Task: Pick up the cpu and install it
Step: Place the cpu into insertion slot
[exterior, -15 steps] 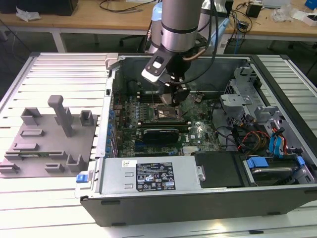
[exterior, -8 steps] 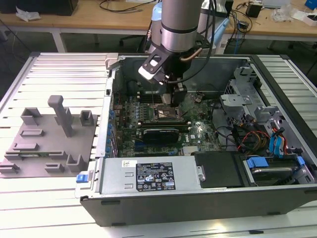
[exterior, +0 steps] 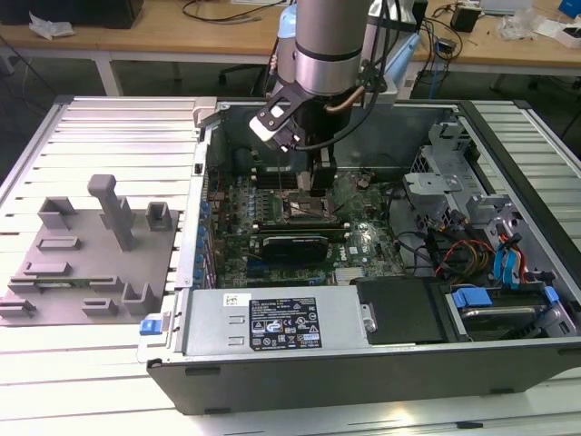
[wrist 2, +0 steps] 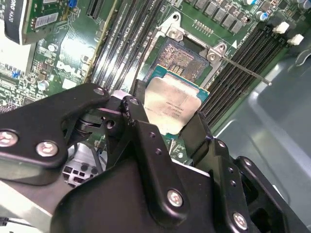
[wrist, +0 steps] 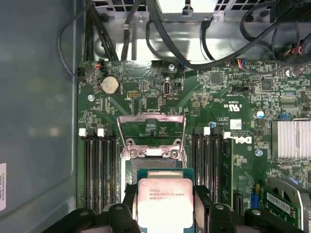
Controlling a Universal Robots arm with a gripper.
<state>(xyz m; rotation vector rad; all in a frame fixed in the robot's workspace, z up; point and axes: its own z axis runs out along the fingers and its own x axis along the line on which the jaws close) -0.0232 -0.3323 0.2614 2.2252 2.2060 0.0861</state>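
Gripper [wrist 2: 168,122] is pinching the cpu [wrist 2: 171,106] by 2 opposite edges, metal lid facing the camera in both wrist views, green rim showing past the fingers [wrist 2: 137,112]. The chip sits over the near edge of the open socket [wrist 2: 182,60]; can't tell if it touches. In the first wrist view the load plate [wrist: 151,128] stands flipped up behind the socket, with black memory slots [wrist: 99,165] on either side.

Exterior view: the arm reaches down into an open PC case [exterior: 363,372] lying flat on a slatted aluminium table [exterior: 91,381], with the gripper [exterior: 313,182] low over the green motherboard [exterior: 363,238]. A grey fixture plate [exterior: 91,263] with upright blocks lies on the slats at the exterior view's left, right beside the case. Behind the table are wooden workbenches [exterior: 182,27] with loose cables.
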